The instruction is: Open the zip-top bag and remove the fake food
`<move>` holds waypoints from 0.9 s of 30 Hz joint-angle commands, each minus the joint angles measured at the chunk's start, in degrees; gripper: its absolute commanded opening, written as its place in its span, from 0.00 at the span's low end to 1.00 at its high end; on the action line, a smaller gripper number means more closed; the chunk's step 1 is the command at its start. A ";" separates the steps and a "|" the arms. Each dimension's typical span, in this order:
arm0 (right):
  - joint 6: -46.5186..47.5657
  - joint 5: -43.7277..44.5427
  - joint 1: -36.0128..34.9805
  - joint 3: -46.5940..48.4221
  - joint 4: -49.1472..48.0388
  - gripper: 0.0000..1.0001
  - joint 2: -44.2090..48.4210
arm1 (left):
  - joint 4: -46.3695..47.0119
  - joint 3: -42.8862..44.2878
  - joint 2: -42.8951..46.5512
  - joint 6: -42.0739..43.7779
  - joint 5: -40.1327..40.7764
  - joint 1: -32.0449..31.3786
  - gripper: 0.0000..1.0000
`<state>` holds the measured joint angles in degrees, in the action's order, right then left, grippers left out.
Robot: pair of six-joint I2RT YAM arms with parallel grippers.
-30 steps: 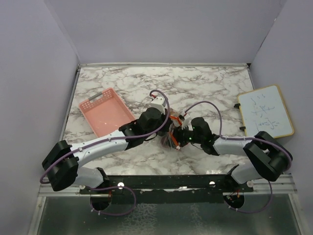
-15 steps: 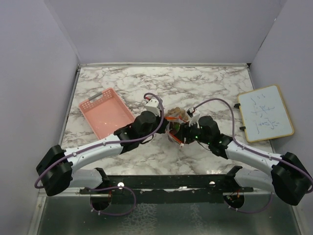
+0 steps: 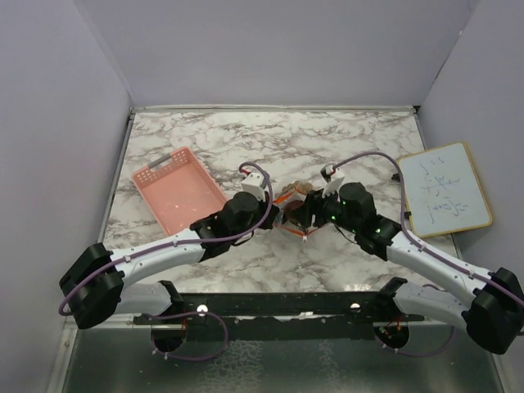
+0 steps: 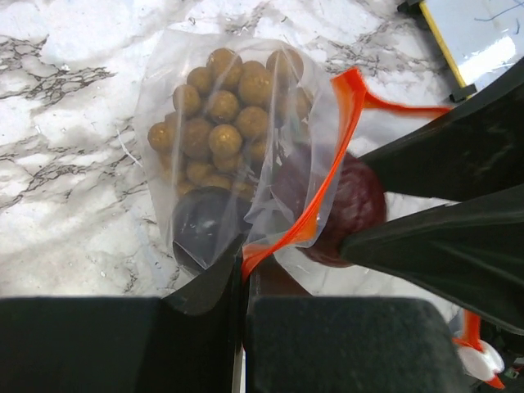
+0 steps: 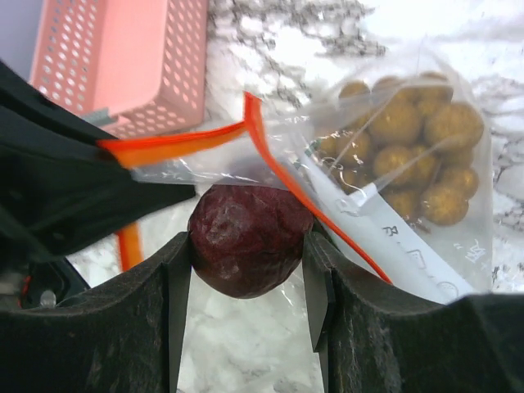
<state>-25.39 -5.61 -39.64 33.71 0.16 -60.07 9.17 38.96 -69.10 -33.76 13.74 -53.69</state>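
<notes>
At table centre, your left tool pinches the zip-top bag by its orange strip while your right tool grips the maroon fruit at the open mouth. Next, likely: draw it clear toward 4 o'clock; the grape bunch waits inside.

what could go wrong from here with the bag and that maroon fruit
1. The right gripper clamps the maroon fruit at the mouth of the zip-top bag, with the orange zip strip and clear film against it. Film may be caught, so pulling could drag the bag along.
2. The left gripper pinches only the bag's thin edge, which could slip free.
3. The grape bunch sits inside and might tumble out if the bag jerks.
</notes>
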 commanded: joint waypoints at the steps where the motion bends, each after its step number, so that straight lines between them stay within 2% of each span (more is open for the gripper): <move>1: 1.49 2.77 0.42 5.15 2.65 0.45 1.66 | 2.41 1.29 -3.36 0.78 -2.15 0.00 0.00; 14: 2.77 2.25 0.35 10.92 9.49 0.45 9.73 | 3.76 -0.15 -4.14 0.74 1.88 0.33 0.00; 20: 3.24 0.47 0.43 15.92 8.53 0.45 5.36 | 4.36 -4.38 -1.97 -0.05 -0.35 0.34 0.00; 27: 4.11 -2.36 0.35 22.25 4.36 0.45 -3.78 | 3.75 -11.61 6.81 -1.83 2.30 0.39 0.00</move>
<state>-22.87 -5.82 -39.64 51.96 9.34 -59.88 13.72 29.74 -67.11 -34.63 14.04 -53.63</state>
